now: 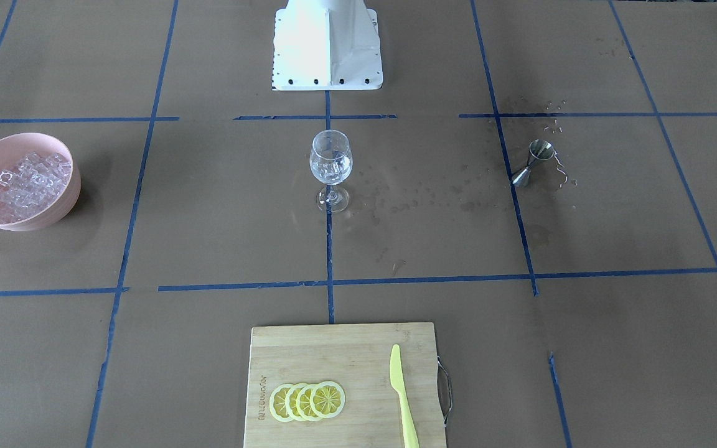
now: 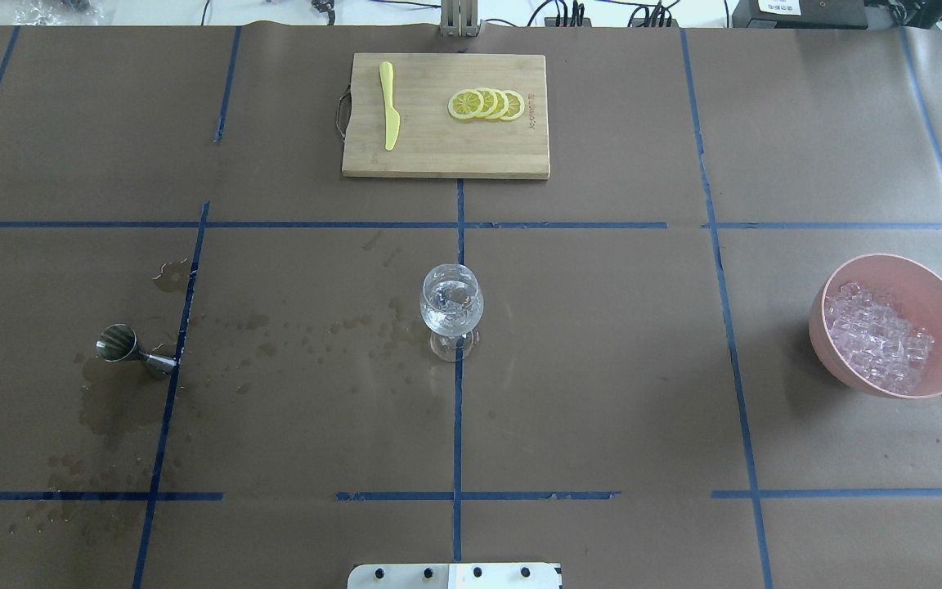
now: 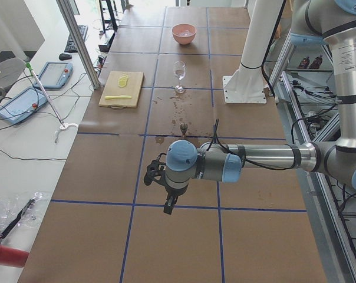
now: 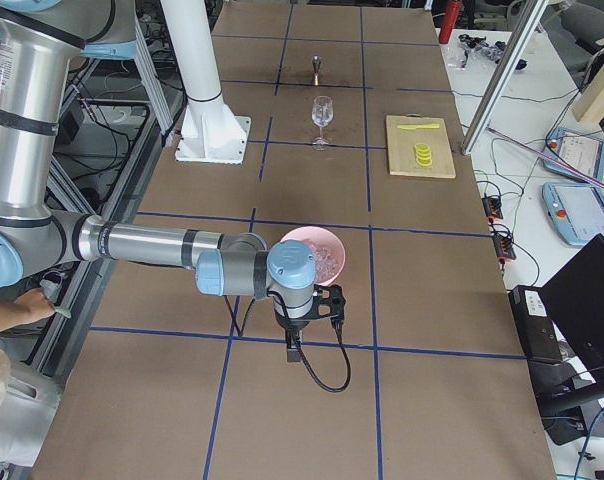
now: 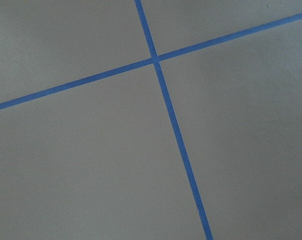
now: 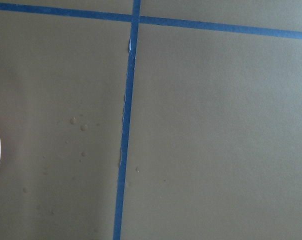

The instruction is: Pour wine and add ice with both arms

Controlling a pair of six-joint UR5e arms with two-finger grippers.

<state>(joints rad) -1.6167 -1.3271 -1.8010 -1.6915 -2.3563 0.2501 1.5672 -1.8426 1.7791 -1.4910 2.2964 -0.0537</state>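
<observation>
A stemmed wine glass (image 1: 330, 163) (image 2: 451, 304) stands at the table's middle with clear ice cubes in it; I cannot make out wine among them. A steel jigger (image 1: 533, 163) (image 2: 132, 348) stands on the left arm's side amid wet spots. More ice (image 2: 884, 343) fills a pink bowl (image 1: 66, 199) (image 2: 929, 282) on the right arm's side. My left gripper (image 3: 169, 203) hangs well above bare table, far from the jigger. My right gripper (image 4: 294, 350) hangs just beside the bowl. For both I cannot tell open or shut.
A bamboo cutting board (image 2: 438, 155) at the far edge carries lemon slices (image 2: 487, 104) and a yellow knife (image 2: 389, 114). The white pedestal (image 1: 327, 43) stands behind the glass. A person's hand (image 4: 12, 310) shows beside the table.
</observation>
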